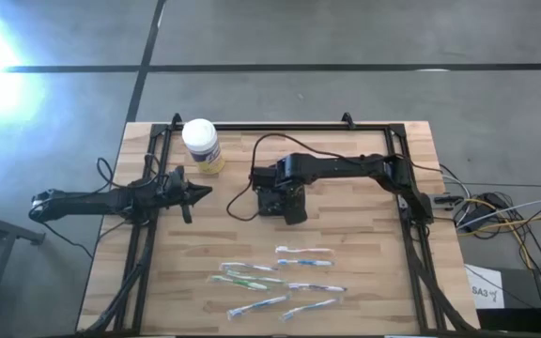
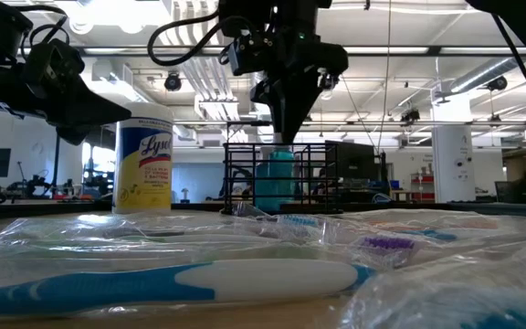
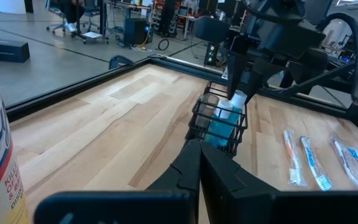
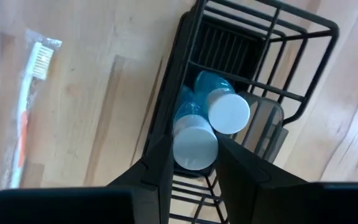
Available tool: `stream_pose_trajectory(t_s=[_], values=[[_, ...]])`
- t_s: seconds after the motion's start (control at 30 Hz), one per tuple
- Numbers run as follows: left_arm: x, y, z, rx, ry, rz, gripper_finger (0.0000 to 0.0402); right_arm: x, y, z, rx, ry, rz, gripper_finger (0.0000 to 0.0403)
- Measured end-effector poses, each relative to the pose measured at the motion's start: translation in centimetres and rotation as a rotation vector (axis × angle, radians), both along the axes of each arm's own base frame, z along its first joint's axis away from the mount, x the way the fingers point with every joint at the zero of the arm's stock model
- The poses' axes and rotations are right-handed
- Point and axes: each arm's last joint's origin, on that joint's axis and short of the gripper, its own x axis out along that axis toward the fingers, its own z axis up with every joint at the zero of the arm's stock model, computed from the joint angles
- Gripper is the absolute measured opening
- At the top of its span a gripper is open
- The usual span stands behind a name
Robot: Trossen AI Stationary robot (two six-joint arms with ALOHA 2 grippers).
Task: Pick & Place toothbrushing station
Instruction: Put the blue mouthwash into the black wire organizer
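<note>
Left hand closed, facing black caddy; right hand over its rim.

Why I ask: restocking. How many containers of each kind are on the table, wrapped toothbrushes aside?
White-lidded round plastic jar with yellow label: 1
Black rectangular wire-mesh caddy: 1
Blue bottles with white caps, inside the caddy: 2
Total: 4

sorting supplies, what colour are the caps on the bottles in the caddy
White caps on blue bottles inside the black wire caddy; clearest in the right wrist view.
</note>
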Motion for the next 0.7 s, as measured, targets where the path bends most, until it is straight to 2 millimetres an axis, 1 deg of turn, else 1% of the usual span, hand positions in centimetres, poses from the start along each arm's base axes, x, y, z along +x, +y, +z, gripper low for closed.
stream_pose_trajectory(t_s=[0.33,0.5,0.7], values=[[0.0,0.0,-0.1,0.011,0.008,-0.002,0.0010,-0.2,-0.2,-0.8,-0.003,0.032,0.003,0.0093],[0.0,0.0,-0.1,0.012,0.009,-0.002,0.0010,-0.4,-0.2,-1.5,-0.004,0.054,0.010,0.0093],[0.0,0.0,-0.1,0.012,0.009,-0.002,0.0010,-0.5,-0.5,-1.7,0.001,0.052,0.001,0.0094]])
